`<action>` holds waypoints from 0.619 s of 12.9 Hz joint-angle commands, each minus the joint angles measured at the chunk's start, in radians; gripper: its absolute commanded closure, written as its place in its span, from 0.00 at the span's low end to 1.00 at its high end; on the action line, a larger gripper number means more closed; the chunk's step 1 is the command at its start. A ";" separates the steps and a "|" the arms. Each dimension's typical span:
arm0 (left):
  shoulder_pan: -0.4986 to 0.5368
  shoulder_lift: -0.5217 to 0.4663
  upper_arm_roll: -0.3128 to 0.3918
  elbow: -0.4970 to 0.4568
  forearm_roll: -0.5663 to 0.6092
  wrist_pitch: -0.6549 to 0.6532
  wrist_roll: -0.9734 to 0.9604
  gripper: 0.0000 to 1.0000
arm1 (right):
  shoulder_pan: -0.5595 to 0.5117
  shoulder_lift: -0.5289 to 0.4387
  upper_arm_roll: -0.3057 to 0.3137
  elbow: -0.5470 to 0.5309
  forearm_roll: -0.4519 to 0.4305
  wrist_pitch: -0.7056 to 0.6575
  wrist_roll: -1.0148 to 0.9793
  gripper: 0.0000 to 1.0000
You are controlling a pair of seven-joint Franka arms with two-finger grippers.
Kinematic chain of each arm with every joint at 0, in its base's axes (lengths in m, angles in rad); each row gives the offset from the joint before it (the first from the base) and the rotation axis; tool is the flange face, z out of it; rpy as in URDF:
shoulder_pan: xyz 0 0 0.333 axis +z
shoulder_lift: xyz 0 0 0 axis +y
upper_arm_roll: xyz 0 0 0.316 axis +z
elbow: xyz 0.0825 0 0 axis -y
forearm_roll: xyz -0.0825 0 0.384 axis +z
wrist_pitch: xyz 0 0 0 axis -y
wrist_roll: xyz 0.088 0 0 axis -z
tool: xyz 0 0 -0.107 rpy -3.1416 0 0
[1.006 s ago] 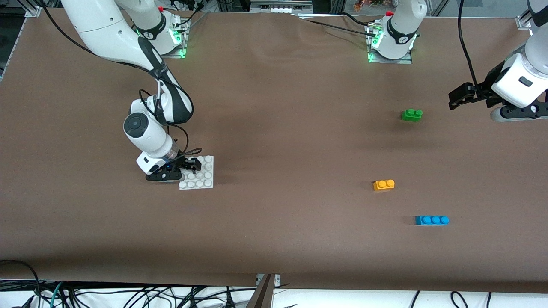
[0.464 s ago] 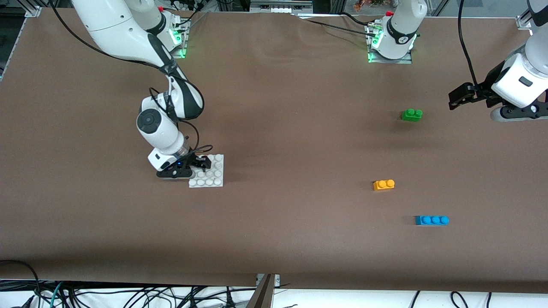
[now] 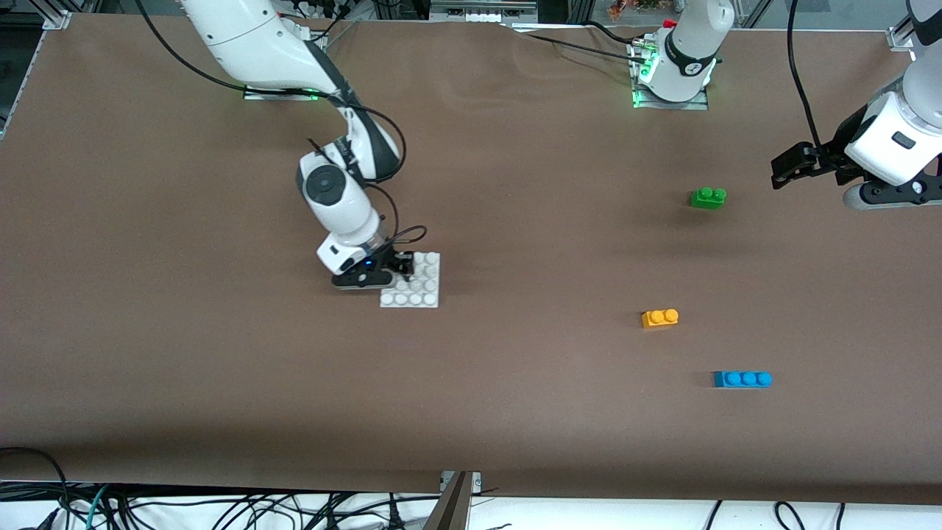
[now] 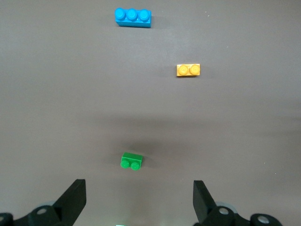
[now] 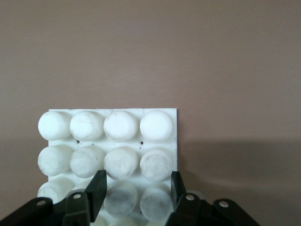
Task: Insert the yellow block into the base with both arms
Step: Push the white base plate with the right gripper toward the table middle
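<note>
Brown cloth covers the whole table (image 3: 515,412), and the yellow block (image 3: 659,317) serves as the landmark on it. It is a small orange-yellow brick with 2 round studs, lying flat and untouched toward the left arm's end. The green 2-stud brick (image 3: 708,197) lies farther from the front camera than the yellow block, and the blue 3-stud brick (image 3: 742,378) lies nearer to that camera than it. The base (image 3: 416,288), a flat white square plate with a 4x4 grid of round studs, sits well apart from the yellow block, toward the right arm's end of the table. The right gripper (image 3: 401,266) is down at the base's edge; in the right wrist view its fingers (image 5: 99,190) straddle 2 columns of studs on the base (image 5: 113,141), clenched on the plate as far as I can judge. The left gripper (image 3: 786,171) hangs over the table past the green brick, away from the yellow block, with its jaws spread wide and holding nothing, the green brick (image 4: 131,161) showing between them; that arm waits. By my reading the task is in its early part: the base is gripped, but the yellow block is not yet picked up, carried or pressed onto the studs.
</note>
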 commanded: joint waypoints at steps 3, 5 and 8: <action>0.001 0.012 0.002 0.031 -0.023 -0.022 0.020 0.00 | 0.095 0.073 -0.005 0.138 0.010 0.006 0.103 0.53; 0.001 0.012 0.002 0.031 -0.023 -0.022 0.020 0.00 | 0.144 0.100 -0.005 0.192 0.010 0.006 0.149 0.53; 0.001 0.012 0.002 0.031 -0.023 -0.022 0.020 0.00 | 0.219 0.169 -0.007 0.279 0.007 0.005 0.241 0.53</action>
